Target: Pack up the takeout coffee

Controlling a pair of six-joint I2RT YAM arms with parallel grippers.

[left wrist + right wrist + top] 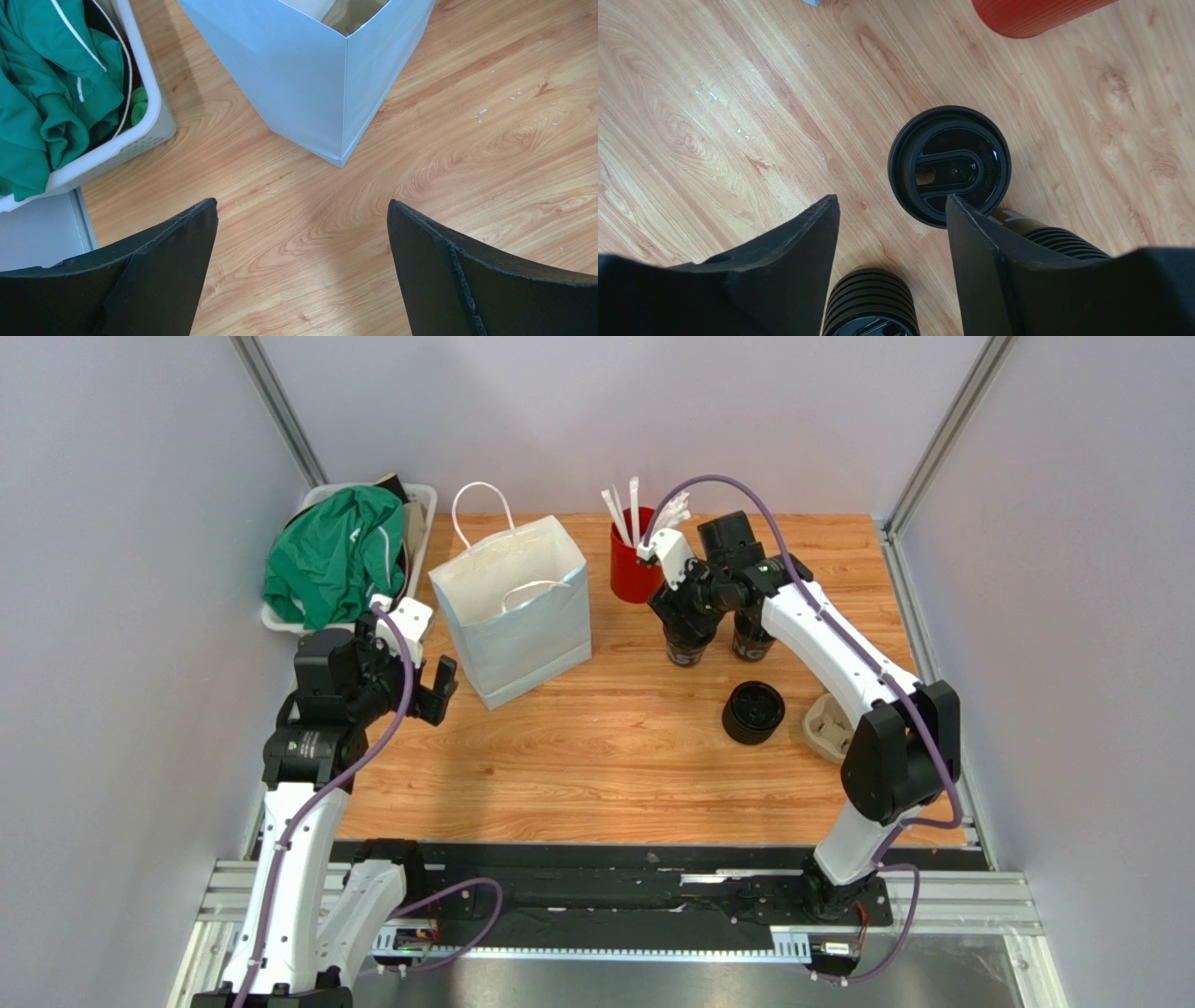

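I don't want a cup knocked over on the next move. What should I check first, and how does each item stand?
1. Bag upright, mouth open: ok.
2. Left gripper open, empty, clear of the bag: ok.
3. Right gripper partly open over the cups: ok.
4. One cup squarely between its fingers: cannot tell; a lidded cup sits at one fingertip.
5. Lid seated on that cup: ok.
6. Red straw cup clear of the right arm: cannot tell.

three black cups (686, 637) at far right (one sits apart, nearer), one red cup (631, 577), one paper bag (512, 616), one brown carrier (831, 728), one basket (144, 136), one green garment (334, 553).
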